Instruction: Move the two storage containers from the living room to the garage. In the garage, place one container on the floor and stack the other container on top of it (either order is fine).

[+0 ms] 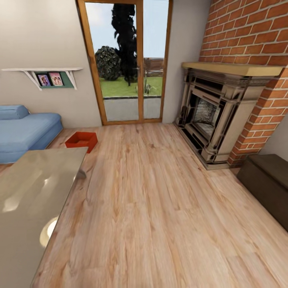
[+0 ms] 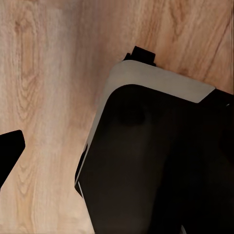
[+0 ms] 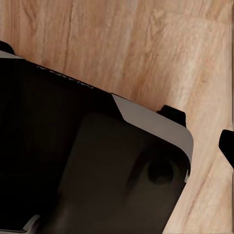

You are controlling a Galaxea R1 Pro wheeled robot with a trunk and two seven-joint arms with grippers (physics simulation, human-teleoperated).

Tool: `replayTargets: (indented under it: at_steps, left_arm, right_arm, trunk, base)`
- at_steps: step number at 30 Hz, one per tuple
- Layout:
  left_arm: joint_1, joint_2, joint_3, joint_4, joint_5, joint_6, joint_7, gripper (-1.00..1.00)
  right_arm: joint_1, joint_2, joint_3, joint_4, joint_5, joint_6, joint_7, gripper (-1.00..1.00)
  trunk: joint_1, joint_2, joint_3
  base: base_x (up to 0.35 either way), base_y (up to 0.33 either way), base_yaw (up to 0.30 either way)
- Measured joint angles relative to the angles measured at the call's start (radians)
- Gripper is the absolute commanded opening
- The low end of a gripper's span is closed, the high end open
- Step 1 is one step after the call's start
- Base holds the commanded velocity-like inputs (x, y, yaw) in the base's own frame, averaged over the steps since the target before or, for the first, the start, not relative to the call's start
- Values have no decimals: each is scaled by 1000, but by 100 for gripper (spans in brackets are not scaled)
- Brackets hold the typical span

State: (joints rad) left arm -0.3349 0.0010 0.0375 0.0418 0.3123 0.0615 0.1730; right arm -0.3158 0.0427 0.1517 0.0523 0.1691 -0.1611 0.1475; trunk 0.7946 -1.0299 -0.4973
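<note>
Room: the living room was seen from the head camera, with a light wood-plank floor (image 1: pixel 160 200) spread across the middle.
Bin: one shallow orange-red open-top storage container (image 1: pixel 82 141) was spotted on the planks at about ten o'clock, just beside the blue sectional sofa (image 1: pixel 24 130).
Doors: wood-framed glass doors (image 1: pixel 124 60) were placed at twelve o'clock, behind the bin.
Hearth: a stone fireplace (image 1: pixel 216 116) set in a red brick wall (image 1: pixel 248 32) was noted at two o'clock.
Table: a glossy grey tabletop (image 1: pixel 28 208) was caught at eight o'clock.
Grippers: whether either one was wide or narrow could not be told; the robot's dark base (image 2: pixel 156 161) over planks was shown by both wrist cameras.
</note>
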Motion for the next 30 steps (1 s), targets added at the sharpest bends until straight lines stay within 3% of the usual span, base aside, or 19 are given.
replayTargets:
  at_steps: [30]
  left_arm:
    - [0, -2, 1, 0, 0, -1, -1, 100]
  right_arm:
    - [0, -5, -1, -2, 0, 0, 0, 100]
  trunk:
    - [0, 0, 0]
  base:
    - [337, 0, 0]
